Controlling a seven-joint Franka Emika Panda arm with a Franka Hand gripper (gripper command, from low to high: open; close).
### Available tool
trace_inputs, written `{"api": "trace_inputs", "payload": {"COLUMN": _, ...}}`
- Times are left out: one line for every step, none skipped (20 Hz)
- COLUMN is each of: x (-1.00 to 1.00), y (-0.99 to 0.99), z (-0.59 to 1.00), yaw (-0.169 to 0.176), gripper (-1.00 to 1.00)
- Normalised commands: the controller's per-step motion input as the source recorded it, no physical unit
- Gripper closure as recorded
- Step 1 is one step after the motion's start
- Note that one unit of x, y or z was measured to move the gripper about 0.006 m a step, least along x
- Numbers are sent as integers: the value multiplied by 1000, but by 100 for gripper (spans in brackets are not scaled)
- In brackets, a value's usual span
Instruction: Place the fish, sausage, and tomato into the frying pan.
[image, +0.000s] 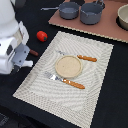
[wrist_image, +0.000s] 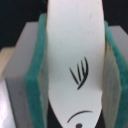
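Observation:
In the wrist view the white fish, with black drawn marks, is clamped between my gripper's teal pads. In the exterior view my gripper is at the left, beside the placemat's edge; the fish cannot be made out there. The red tomato lies on the dark table just beyond the gripper. A short end of the red-brown sausage shows next to the gripper. The frying pan, with its thin handle pointing to the exterior view's left, stands on the brown board at the back.
A grey pot stands beside the pan on the brown board, with a pale bowl further right. A striped placemat holds a tan plate, an orange-handled knife and a fork.

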Motion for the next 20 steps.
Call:
{"api": "trace_inputs", "payload": {"x": 100, "y": 1000, "z": 951, "yaw": 14, "gripper": 100}}
{"api": "trace_inputs", "payload": {"x": 97, "y": 1000, "z": 926, "yaw": 6, "gripper": 100}}
{"api": "trace_inputs", "payload": {"x": 129, "y": 1000, "z": 951, "yaw": 6, "gripper": 100}}
{"api": "trace_inputs", "payload": {"x": 160, "y": 1000, "z": 974, "yaw": 5, "gripper": 100}}
{"api": "trace_inputs", "payload": {"x": 214, "y": 1000, "z": 1000, "yaw": 1, "gripper": 100}}
{"api": "trace_inputs", "payload": {"x": 214, "y": 1000, "z": 1000, "yaw": 3, "gripper": 100}}
{"api": "trace_inputs", "payload": {"x": 220, "y": 1000, "z": 1000, "yaw": 3, "gripper": 100}}
{"api": "trace_inputs", "payload": {"x": 231, "y": 1000, "z": 1000, "yaw": 2, "gripper": 100}}
{"api": "trace_inputs", "payload": {"x": 240, "y": 1000, "z": 1000, "yaw": 1, "gripper": 100}}
{"api": "trace_inputs", "payload": {"x": 283, "y": 1000, "z": 1000, "yaw": 0, "gripper": 100}}
{"api": "trace_inputs", "payload": {"x": 337, "y": 1000, "z": 977, "yaw": 0, "gripper": 100}}
{"api": "trace_inputs", "payload": {"x": 389, "y": 989, "z": 874, "yaw": 0, "gripper": 100}}
{"api": "trace_inputs", "payload": {"x": 409, "y": 977, "z": 806, "yaw": 0, "gripper": 100}}
{"api": "trace_inputs", "payload": {"x": 411, "y": 963, "z": 686, "yaw": 0, "gripper": 100}}
{"api": "trace_inputs", "payload": {"x": 403, "y": 951, "z": 603, "yaw": 0, "gripper": 100}}
{"api": "trace_inputs", "payload": {"x": 397, "y": 946, "z": 494, "yaw": 0, "gripper": 100}}
{"api": "trace_inputs", "payload": {"x": 403, "y": 946, "z": 417, "yaw": 0, "gripper": 100}}
{"api": "trace_inputs", "payload": {"x": 400, "y": 946, "z": 300, "yaw": 0, "gripper": 100}}
{"api": "trace_inputs", "payload": {"x": 400, "y": 949, "z": 169, "yaw": 0, "gripper": 100}}
{"api": "trace_inputs", "payload": {"x": 397, "y": 949, "z": 94, "yaw": 0, "gripper": 100}}
